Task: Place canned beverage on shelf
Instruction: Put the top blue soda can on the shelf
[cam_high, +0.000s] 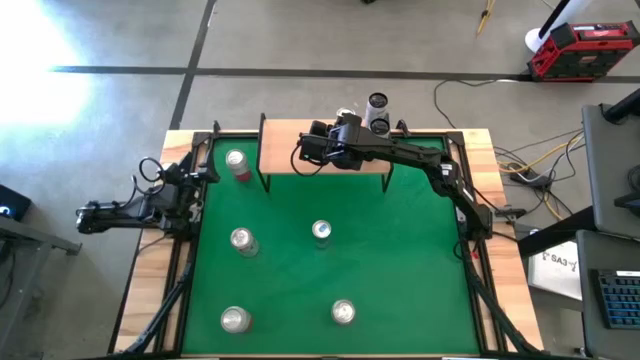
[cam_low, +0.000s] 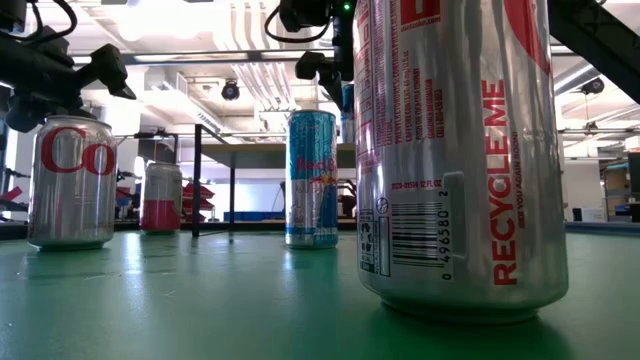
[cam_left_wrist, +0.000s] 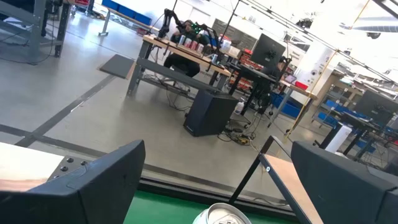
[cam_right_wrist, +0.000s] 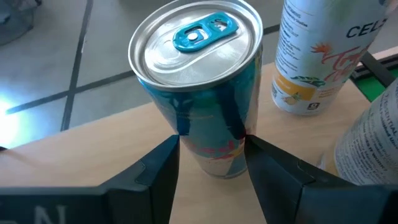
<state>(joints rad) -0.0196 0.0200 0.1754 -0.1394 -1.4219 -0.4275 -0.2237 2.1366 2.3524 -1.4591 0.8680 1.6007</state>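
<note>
Gripping a slim blue-tabbed can (cam_right_wrist: 202, 93) on the wooden shelf (cam_right_wrist: 124, 162), right hand (cam_right_wrist: 211, 165) closed, left hand (cam_left_wrist: 211, 186) spread empty.

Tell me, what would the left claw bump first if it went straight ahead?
Probably nothing close; the silver can top just ahead is below the open left claw's path; depth beyond it is unclear.

In the high view the right arm (cam_high: 420, 155) is covering part of the shelf (cam_high: 285, 150). The big can (cam_low: 455, 150) near the low camera is hiding things behind it.
</note>
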